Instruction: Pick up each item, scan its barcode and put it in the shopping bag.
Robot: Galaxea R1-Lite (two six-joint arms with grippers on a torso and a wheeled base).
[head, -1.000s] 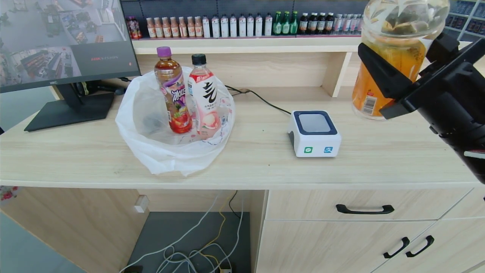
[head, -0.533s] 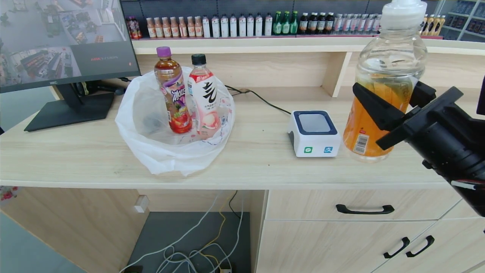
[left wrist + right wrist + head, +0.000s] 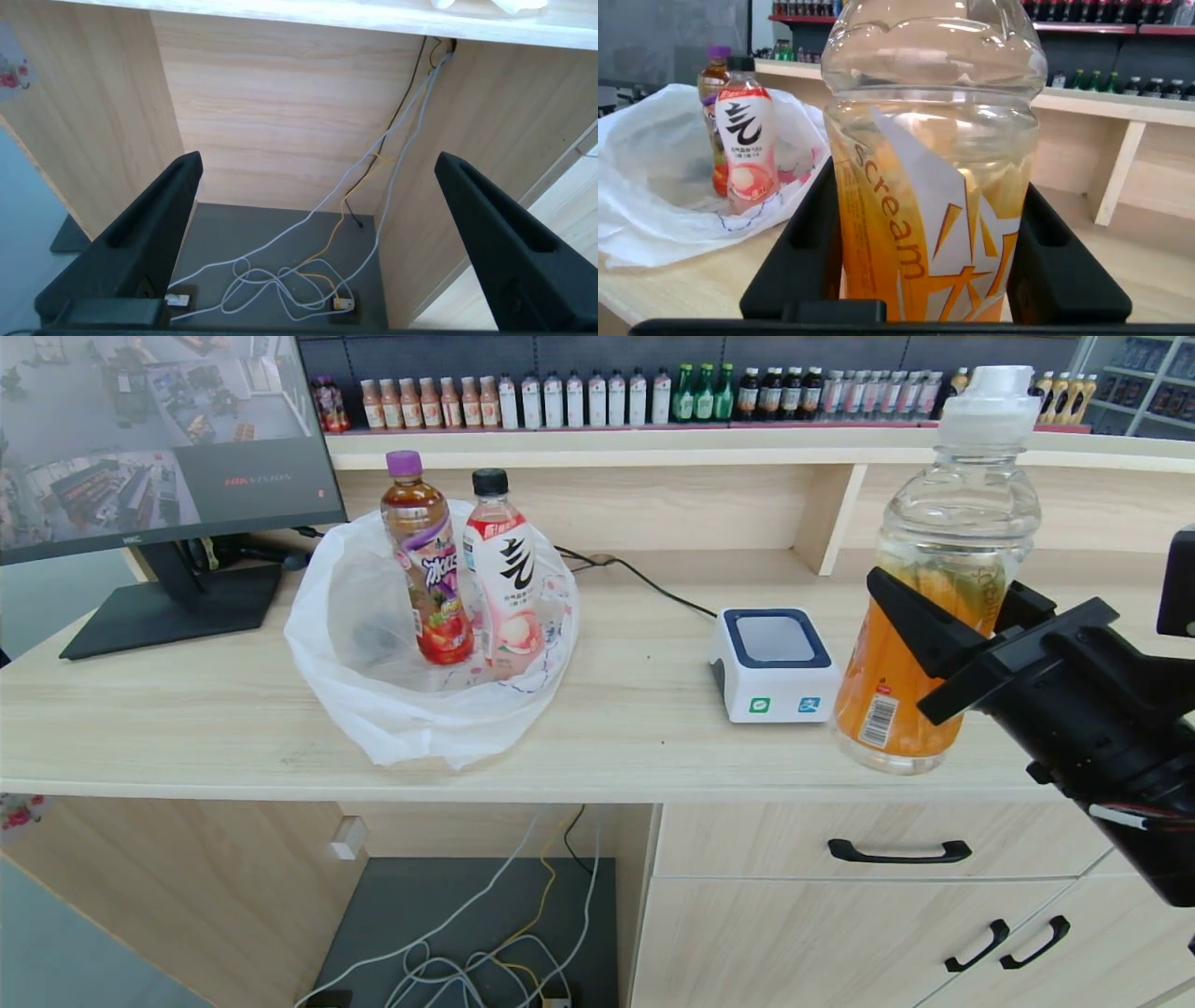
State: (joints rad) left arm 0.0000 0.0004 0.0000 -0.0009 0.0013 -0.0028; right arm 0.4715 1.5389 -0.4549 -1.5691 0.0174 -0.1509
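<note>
A large clear bottle of orange drink (image 3: 901, 691) with a white cap is held upright just right of the white scanner (image 3: 773, 663), near the counter's front edge. My right gripper (image 3: 945, 609) is shut on its middle; its barcode faces front. In the right wrist view the orange drink bottle (image 3: 934, 187) sits between the fingers (image 3: 811, 238). The white shopping bag (image 3: 420, 709) lies open at the counter's left and holds a purple-capped bottle (image 3: 427, 569) and a pink bottle (image 3: 504, 579). My left gripper (image 3: 318, 252) hangs open below the counter.
A monitor (image 3: 159, 439) stands at the back left. A black cable (image 3: 644, 581) runs from the back to the scanner. A raised shelf (image 3: 607, 443) with several bottles lines the rear. Loose cables (image 3: 308, 271) lie on the floor under the counter.
My right gripper has brought the orange drink bottle down beside the scanner. The bag and its bottles have not moved.
</note>
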